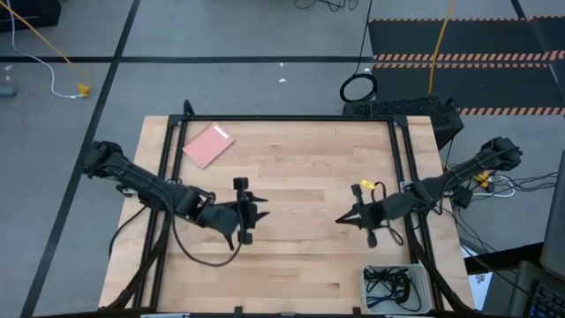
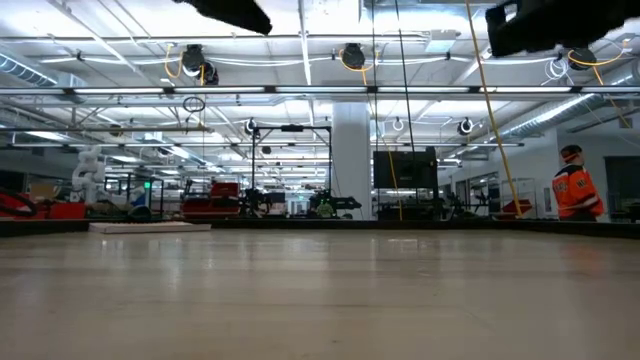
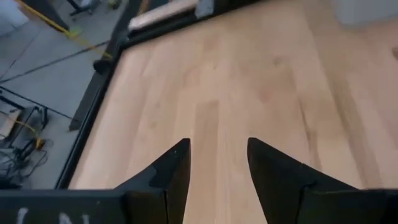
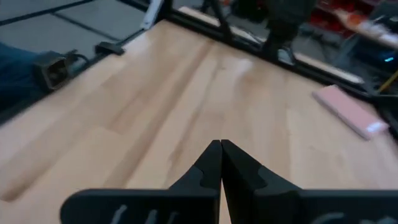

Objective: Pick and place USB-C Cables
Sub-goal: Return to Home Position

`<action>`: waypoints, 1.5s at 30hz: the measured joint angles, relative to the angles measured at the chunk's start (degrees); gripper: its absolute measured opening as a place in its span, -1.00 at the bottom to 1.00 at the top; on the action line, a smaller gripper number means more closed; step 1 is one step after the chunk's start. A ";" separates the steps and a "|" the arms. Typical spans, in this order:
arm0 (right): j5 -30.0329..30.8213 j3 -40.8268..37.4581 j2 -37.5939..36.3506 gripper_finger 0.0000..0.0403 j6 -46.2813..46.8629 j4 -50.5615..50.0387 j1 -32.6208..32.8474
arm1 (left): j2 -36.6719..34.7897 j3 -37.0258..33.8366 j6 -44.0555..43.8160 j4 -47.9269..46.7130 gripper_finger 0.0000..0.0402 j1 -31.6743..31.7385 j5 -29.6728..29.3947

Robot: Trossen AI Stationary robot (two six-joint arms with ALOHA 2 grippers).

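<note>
Left wrist view gives me the clearest read on the left gripper [image 3: 217, 146]: its two dark fingers [image 3: 177, 171] stand apart with bare wood showing between them, holding nothing and touching nothing. From the high view I place that gripper [image 1: 260, 212] above the middle of the table [image 1: 300, 177], on its left half, pointing toward the other arm. The right gripper [image 4: 219, 144] has its fingers pressed together with no gap that I can see and nothing pinched between them; in the high view it [image 1: 342, 220] hangs over the table's right half, facing the left one, the two well apart. The USB-C Cables [image 1: 388, 284] lie in the pale bin [image 1: 425, 276] at the table's near right corner, well clear of both grippers. They read as one dark tangle, so I cannot separate the cables or pick out their plugs, and the bin shows whole just inside the picture's lower edge. A pink pad [image 1: 208, 145] lies flat near the far left corner. The low view helps me little: only dark arm parts [image 2: 225, 12] poke in along its upper edge, the fingers cut off, and the bin does not show there. A person [image 2: 577, 185] in an orange vest stands far back in the room.
</note>
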 joint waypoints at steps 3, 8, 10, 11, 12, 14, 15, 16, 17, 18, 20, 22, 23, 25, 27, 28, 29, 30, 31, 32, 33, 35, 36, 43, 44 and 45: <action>0.09 -5.92 -3.96 -1.00 -1.19 4.44 -1.97 | -3.94 -5.70 1.12 6.56 -0.20 0.86 0.15; -1.65 -13.12 -9.40 -1.00 -0.08 8.53 -4.92 | -10.23 -15.82 5.24 17.68 -0.20 2.37 2.71; -3.47 -15.24 -11.61 -1.00 0.31 8.99 -5.69 | -12.01 -19.41 7.49 23.94 -0.20 3.38 4.75; -4.10 -16.31 -12.04 -1.00 0.42 9.12 -6.20 | -12.90 -21.35 8.60 26.72 -0.20 4.09 5.53; -4.21 -17.27 -12.72 -1.00 0.47 10.03 -6.65 | -13.58 -23.09 9.61 29.18 -0.20 4.77 6.22; -4.61 -19.17 -14.27 -1.00 0.97 11.50 -7.14 | -14.52 -26.19 10.73 33.82 -0.20 6.27 6.74; -4.77 -20.13 -14.48 -1.00 1.11 11.94 -7.47 | -14.83 -27.38 10.75 35.37 -0.20 7.11 6.68; -5.15 -20.92 -14.80 -1.00 1.25 12.71 -7.75 | -14.88 -28.23 10.60 36.98 -0.20 7.95 6.67; -5.76 -21.69 -15.29 -1.00 1.69 14.01 -8.01 | -14.86 -28.83 10.22 37.93 -0.20 8.66 6.67; -6.33 -22.47 -15.37 -1.00 2.12 15.30 -8.25 | -14.88 -29.21 10.01 37.95 -0.20 9.34 6.65; -7.43 -23.90 -15.37 -1.00 2.45 16.81 -8.64 | -14.67 -29.40 10.06 37.51 -0.20 10.53 6.67; -7.43 -24.66 -15.39 -1.00 2.12 18.40 -8.66 | -14.58 -29.40 10.62 37.44 -0.20 11.52 6.67; -7.41 -24.92 -15.39 -1.00 1.76 19.02 -8.66 | -14.60 -29.40 9.61 37.51 -0.20 11.70 6.66; -7.39 -25.65 -15.38 -1.00 1.48 20.36 -8.66 | -14.60 -29.40 6.59 37.61 -0.20 12.16 6.16; -7.34 -26.09 -15.44 -1.00 1.43 21.50 -8.66 | -14.60 -29.40 4.91 37.42 -0.20 12.82 5.19; -7.33 -26.34 -15.63 -1.00 1.37 21.69 -8.66 | -14.60 -29.40 4.56 37.15 -0.20 13.14 5.03; -7.32 -26.73 -15.84 -1.00 1.28 21.76 -8.66 | -14.60 -29.40 4.55 36.69 -0.20 13.27 4.78; -7.33 -27.27 -15.90 -1.00 1.10 21.98 -8.76 | -14.60 -29.40 4.49 36.08 -0.21 13.39 4.77; -7.34 -27.68 -15.91 -1.00 1.01 22.16 -9.00 | -14.60 -29.40 4.41 35.54 -0.22 13.35 5.26; -7.34 -28.20 -15.98 -1.00 0.99 23.71 -9.38 | -14.60 -29.40 4.17 35.23 -0.25 13.34 6.00; -7.32 -28.75 -16.08 -1.00 1.12 24.71 -9.76 | -14.60 -29.40 3.97 35.03 -0.29 13.30 6.78; -7.32 -29.58 -16.13 -1.00 1.77 24.33 -10.60 | -14.60 -29.40 3.87 34.86 -0.39 13.30 7.18; -7.36 -29.59 -16.13 -1.00 2.02 24.22 -11.00 | -14.58 -29.38 3.89 34.78 -0.45 13.24 7.18; -8.87 -29.69 -16.63 -1.00 0.26 23.81 -13.13 | -14.58 -29.39 3.12 31.36 -0.75 12.87 11.57; -8.87 -29.69 -16.86 -1.00 -0.07 23.81 -13.51 | -14.58 -29.38 3.06 30.85 -0.78 12.89 11.76; -8.88 -29.71 -17.12 -1.00 -0.46 23.83 -13.91 | -14.58 -29.38 2.92 30.37 -0.80 12.89 12.23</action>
